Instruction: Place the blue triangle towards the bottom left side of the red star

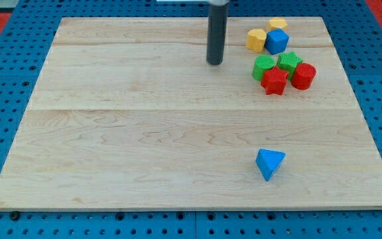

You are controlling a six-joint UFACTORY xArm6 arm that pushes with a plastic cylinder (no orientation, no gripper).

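Item: your blue triangle (270, 162) lay near the board's bottom edge, well below the red star (274, 81), likely light, rigid and prone to pivoting, best pushed on its lower flat side, while your clawless tip (215, 63) stood far above it.

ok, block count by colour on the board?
Yellow: 2, a yellow block and a second yellow block
Blue: 2, a blue cube and the blue triangle
Green: 2, a green block and a green star
Red: 2, the red star and a red cylinder
Total: 8
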